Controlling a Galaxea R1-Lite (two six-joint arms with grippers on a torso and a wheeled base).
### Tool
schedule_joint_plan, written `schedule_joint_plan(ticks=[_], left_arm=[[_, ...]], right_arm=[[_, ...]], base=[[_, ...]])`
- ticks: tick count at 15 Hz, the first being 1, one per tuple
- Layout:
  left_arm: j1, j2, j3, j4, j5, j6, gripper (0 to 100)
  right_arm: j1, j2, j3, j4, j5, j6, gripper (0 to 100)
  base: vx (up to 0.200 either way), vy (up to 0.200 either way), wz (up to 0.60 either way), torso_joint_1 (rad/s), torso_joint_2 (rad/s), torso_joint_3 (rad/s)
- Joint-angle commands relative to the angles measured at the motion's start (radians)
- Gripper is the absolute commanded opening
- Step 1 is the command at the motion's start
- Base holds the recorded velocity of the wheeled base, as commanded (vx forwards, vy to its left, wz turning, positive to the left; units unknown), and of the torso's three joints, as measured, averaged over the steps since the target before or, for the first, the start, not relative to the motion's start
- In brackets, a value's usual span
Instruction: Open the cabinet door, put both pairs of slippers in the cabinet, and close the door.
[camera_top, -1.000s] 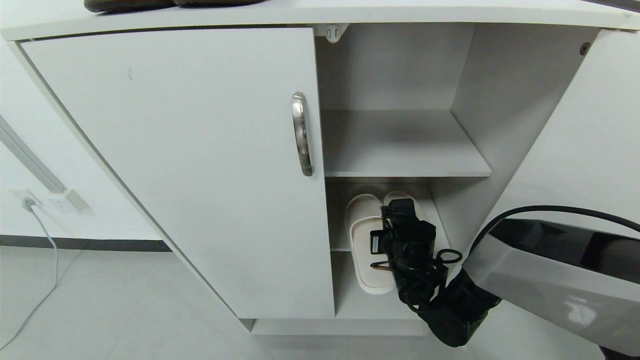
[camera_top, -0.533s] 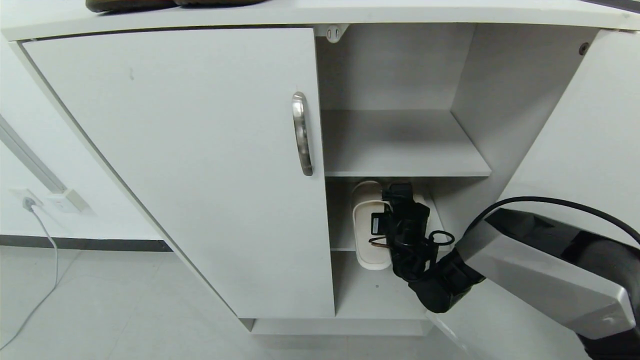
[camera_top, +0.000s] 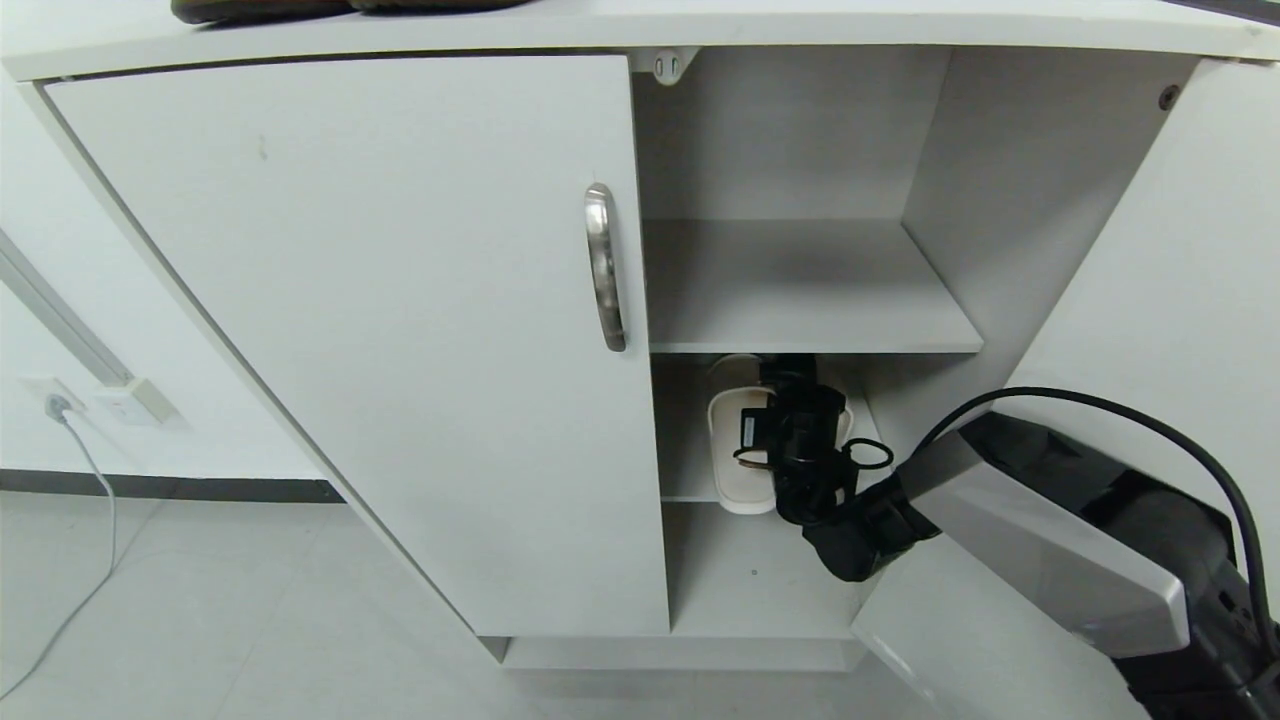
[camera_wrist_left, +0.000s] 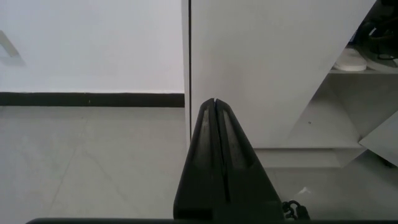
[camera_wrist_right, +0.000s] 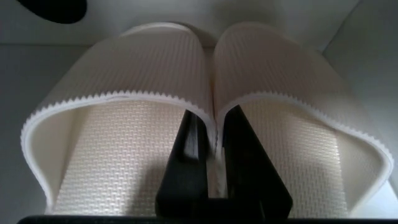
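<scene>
Cream rubbery slippers (camera_wrist_right: 124, 124) matt with embossed weave texture, white flat cabinet door (camera_top: 350, 300) smooth matt laminate, curved metal handle (camera_top: 603, 268) polished shiny, grey floor tiles (camera_top: 200, 620) faintly glossy.

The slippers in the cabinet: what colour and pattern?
Cream slippers, fine embossed grid texture; clearest in right wrist view.

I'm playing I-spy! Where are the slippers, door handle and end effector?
slippers (camera_wrist_right: 124, 68), right wrist view, one strap
door handle (camera_top: 603, 268), head view, bar's middle
right end effector (camera_wrist_right: 212, 127), right wrist view, between fingertips
</scene>
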Motion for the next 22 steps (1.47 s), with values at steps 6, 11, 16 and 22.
schedule_joint_plan(ticks=[6,11,16,22], left_arm=[[0.0,0.002,0.0,0.0,0.0,-0.001,0],[0.0,0.002,0.0,0.0,0.0,-0.001,0],[0.0,0.002,0.0,0.0,0.0,-0.001,0],[0.001,0.002,0.0,0.0,-0.001,0.006,0]], right_arm=[[-0.005,0.057,-0.077,0.031,0.0,0.0,0],[-0.004,0.055,-0.071,0.034,-0.001,0.001,100],[0.009,-0.027,0.058,-0.016,-0.001,0.001,100],[0.087,-0.213,0.467,-0.223,-0.003,0.0,100]], base=[[0.0,0.0,0.0,0.0,0.0,0.0],[0.0,0.0,0.0,0.0,0.0,0.0],[0.0,0.0,0.0,0.0,0.0,0.0],[0.0,0.0,0.0,0.0,0.0,0.0]])
